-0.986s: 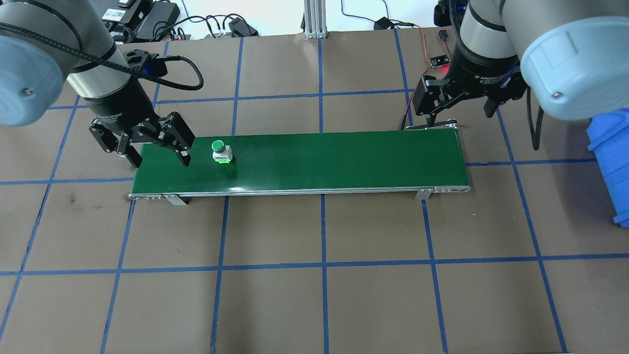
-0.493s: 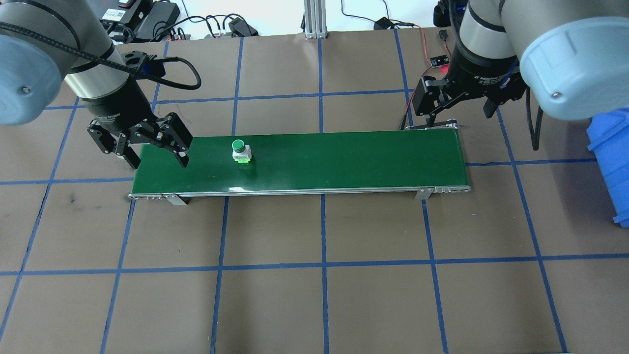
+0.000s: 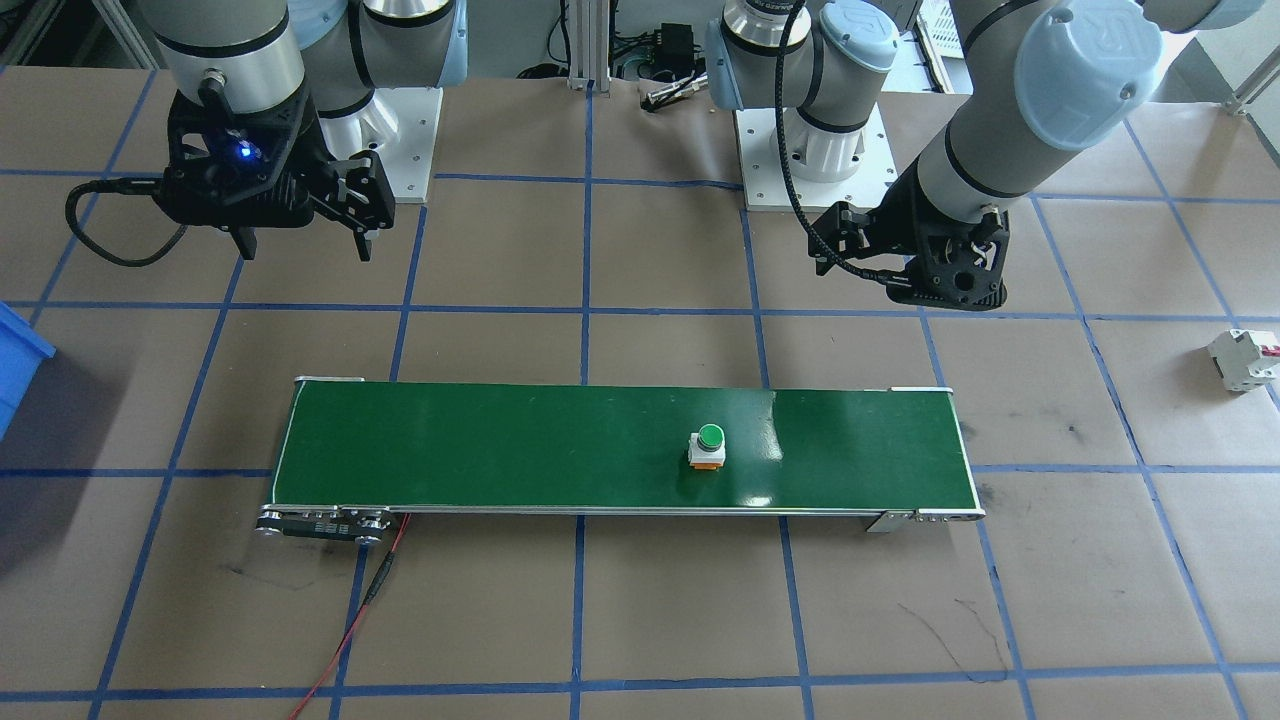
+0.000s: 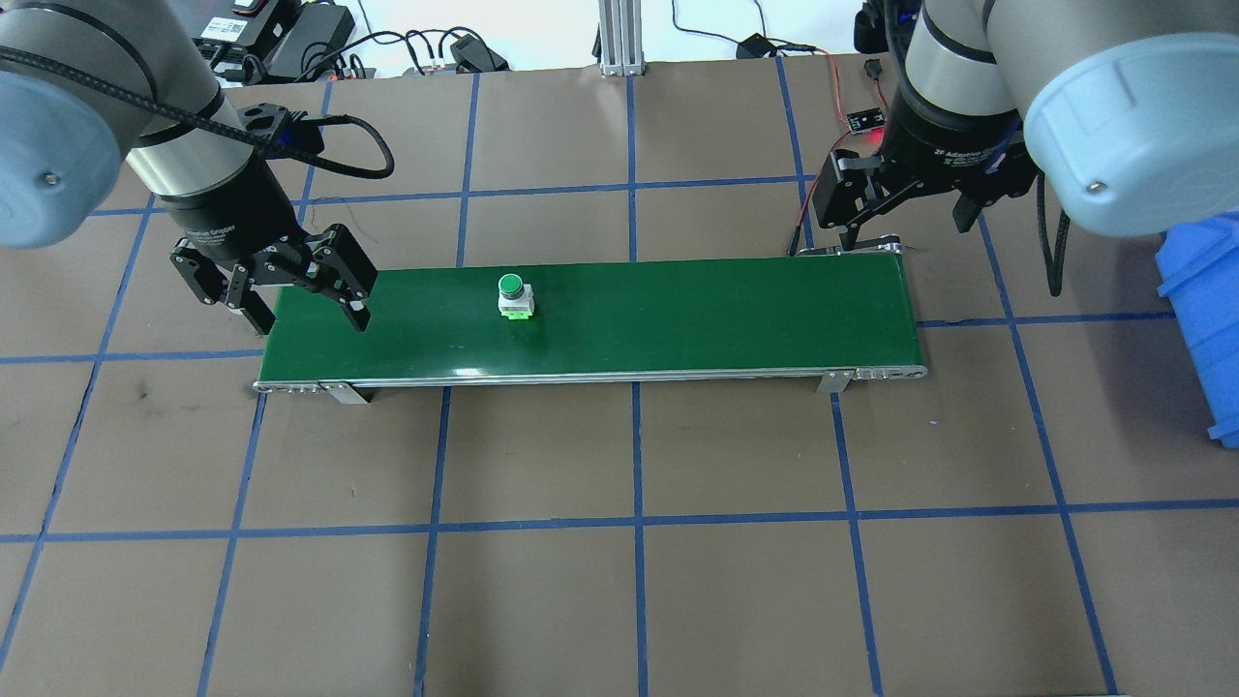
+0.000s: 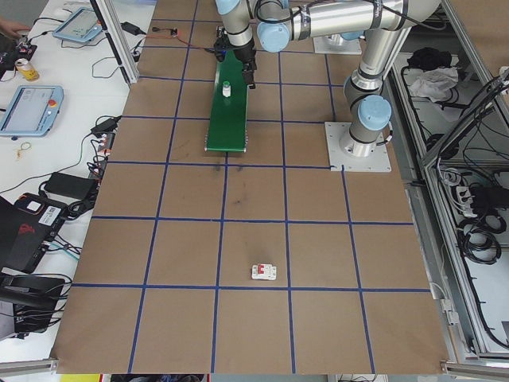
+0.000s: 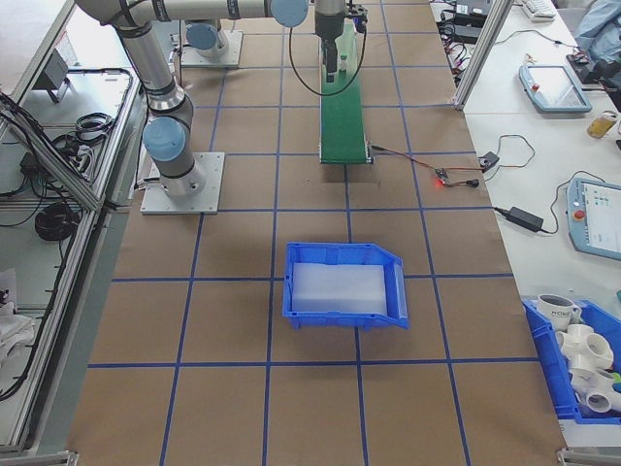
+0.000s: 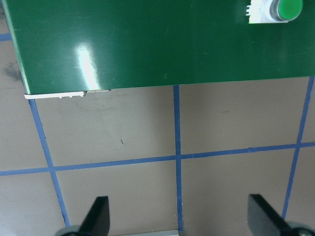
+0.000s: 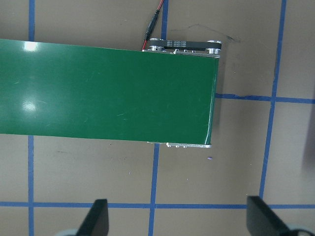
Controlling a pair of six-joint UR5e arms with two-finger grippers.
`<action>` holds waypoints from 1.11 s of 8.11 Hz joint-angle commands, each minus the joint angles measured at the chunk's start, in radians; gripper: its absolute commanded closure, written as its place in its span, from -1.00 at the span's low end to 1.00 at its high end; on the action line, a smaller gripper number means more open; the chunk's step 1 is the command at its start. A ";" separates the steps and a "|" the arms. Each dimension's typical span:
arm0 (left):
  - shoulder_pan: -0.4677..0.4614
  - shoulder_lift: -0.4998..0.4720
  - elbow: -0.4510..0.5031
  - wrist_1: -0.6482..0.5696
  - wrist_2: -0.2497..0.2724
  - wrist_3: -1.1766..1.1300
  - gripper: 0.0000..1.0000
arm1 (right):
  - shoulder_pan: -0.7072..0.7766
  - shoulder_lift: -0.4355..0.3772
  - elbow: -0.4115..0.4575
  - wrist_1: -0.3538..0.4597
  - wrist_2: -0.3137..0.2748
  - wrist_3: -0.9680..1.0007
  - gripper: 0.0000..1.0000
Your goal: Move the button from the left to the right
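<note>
Button: the button (image 4: pixel 512 294) stands upright on the green conveyor belt (image 4: pixel 678 310), left of the belt's middle in the overhead view, touched by nothing
Left gripper: the left gripper (image 4: pixel 308 308) hangs over the belt's left end, fingers spread wide, nothing between them
Right gripper: the right gripper (image 4: pixel 910 218) hovers by the belt's right end, fingers apart and empty
Off to the side: a white circuit breaker (image 3: pixel 1243 359) lies on the table, well apart from the belt
</note>
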 commanded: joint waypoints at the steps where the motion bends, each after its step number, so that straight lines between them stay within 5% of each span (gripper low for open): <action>1: 0.000 0.000 -0.001 0.002 0.000 0.000 -1.00 | 0.000 0.000 0.000 0.000 -0.002 -0.002 -1.00; 8: 0.000 0.001 -0.002 0.006 0.000 0.002 -1.00 | 0.000 0.093 -0.002 -0.135 0.002 -0.003 -1.00; 9: 0.000 0.001 -0.002 0.006 0.000 0.002 -1.00 | 0.000 0.122 -0.002 -0.146 0.060 -0.044 -1.00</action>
